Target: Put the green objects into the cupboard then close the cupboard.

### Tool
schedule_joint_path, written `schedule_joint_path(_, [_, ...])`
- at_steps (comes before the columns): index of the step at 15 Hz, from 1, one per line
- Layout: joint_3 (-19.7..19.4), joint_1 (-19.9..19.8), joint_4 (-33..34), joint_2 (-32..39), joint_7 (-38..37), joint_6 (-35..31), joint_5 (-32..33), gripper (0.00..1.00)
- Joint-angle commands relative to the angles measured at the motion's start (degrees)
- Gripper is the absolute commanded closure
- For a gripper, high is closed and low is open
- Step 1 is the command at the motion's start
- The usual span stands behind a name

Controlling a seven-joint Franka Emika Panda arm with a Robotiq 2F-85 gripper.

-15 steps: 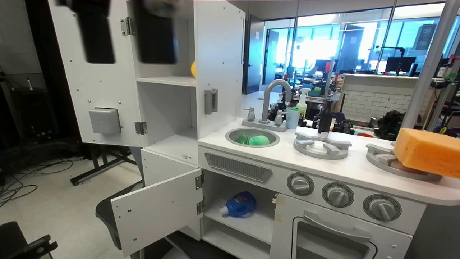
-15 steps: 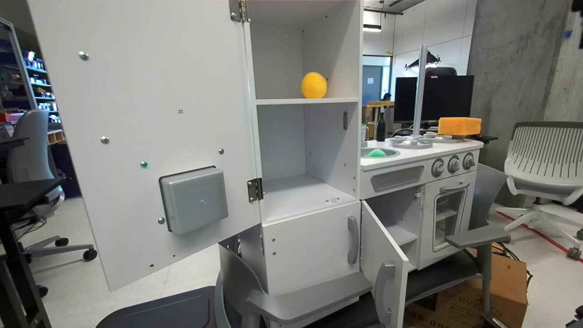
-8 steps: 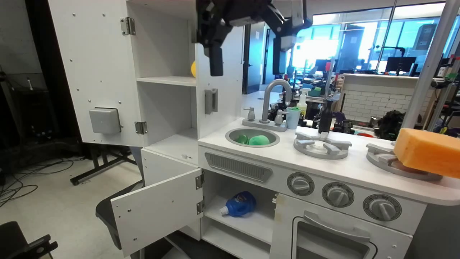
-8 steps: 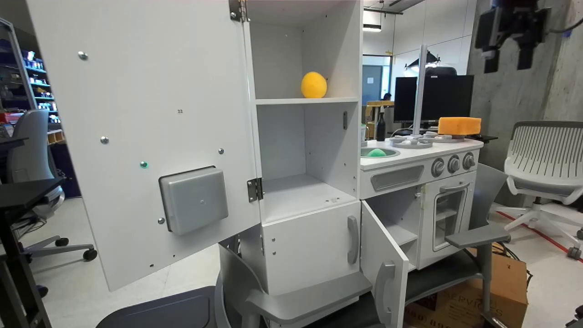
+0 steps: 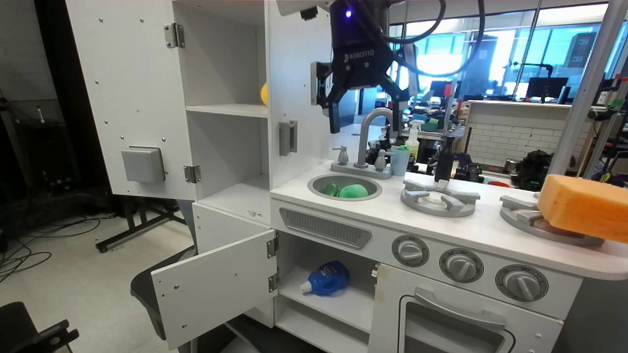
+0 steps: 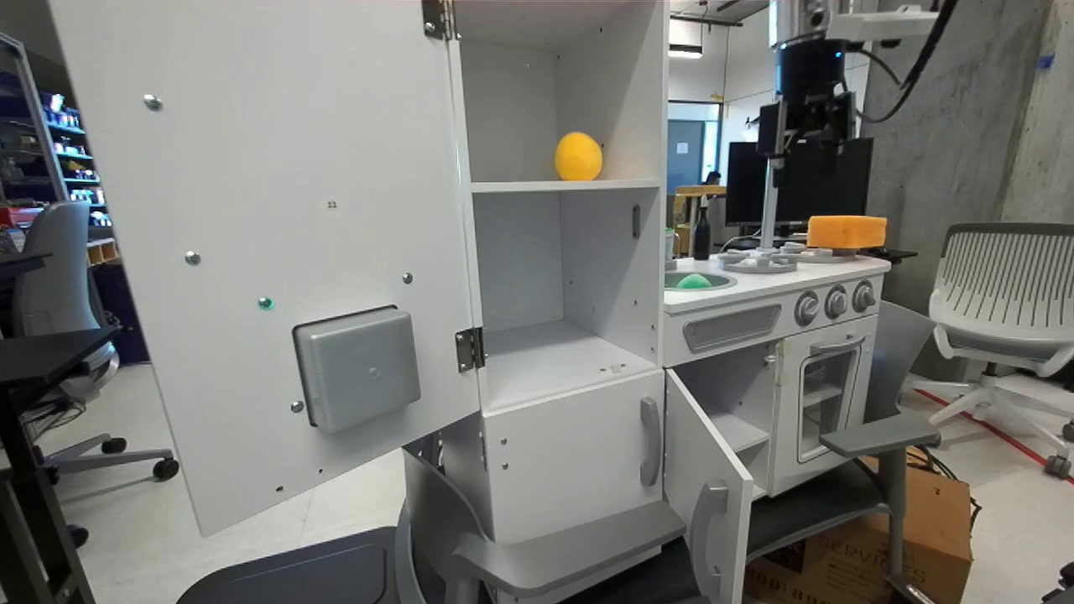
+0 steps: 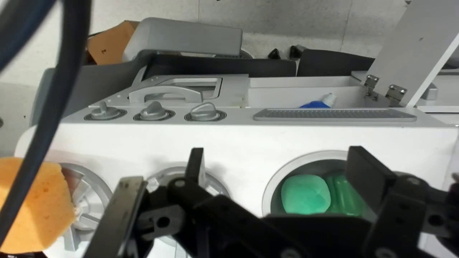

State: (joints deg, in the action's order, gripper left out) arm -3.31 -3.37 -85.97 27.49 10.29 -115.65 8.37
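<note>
A light green rounded piece [image 7: 305, 194] and a darker green piece [image 7: 345, 196] lie side by side in the grey sink [image 7: 266, 200]. Both also show in an exterior view, the light one [image 5: 353, 191] right of the dark one [image 5: 330, 189]. My gripper [image 5: 365, 128] is open and empty, well above the counter by the sink. In the wrist view its right finger covers part of the dark piece and its left finger is over a burner. The white cupboard [image 6: 610, 277] stands open, its long door [image 6: 252, 184] swung wide, grey square panel showing. The door's handle is out of view.
A yellow ball [image 6: 579, 157] sits on the cupboard's upper shelf. A faucet [image 5: 365, 139], light blue cup [image 5: 400, 162] and black bottle [image 5: 445, 162] stand behind the sink. An orange block [image 5: 581, 208] rests on a burner. A low door [image 5: 221, 289] is open by a blue bottle [image 5: 331, 278].
My open gripper has moved from the upper left, close to the camera, rightward and down over the counter. In the view facing the cupboard it has come in from the right edge. The green pieces have not moved.
</note>
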Motion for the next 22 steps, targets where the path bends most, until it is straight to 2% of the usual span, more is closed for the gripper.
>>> schedule_joint_path(1, [1.1,0.0,14.2,11.2,3.1,3.1,0.6,0.00])
schedule_joint_path(8, [2.4,2.1,33.2,28.8,6.3,6.7,0.8,0.00])
schedule_joint_path(11, [2.2,3.3,40.8,34.3,7.2,9.0,1.3,0.00])
schedule_joint_path(16, [2.0,3.1,52.7,41.4,10.4,12.5,1.1,0.00])
schedule_joint_path(20, [2.6,2.7,57.5,43.6,17.0,13.8,0.8,0.00])
schedule_joint_path(22, [3.1,1.9,57.8,43.7,21.5,13.0,0.2,0.00])
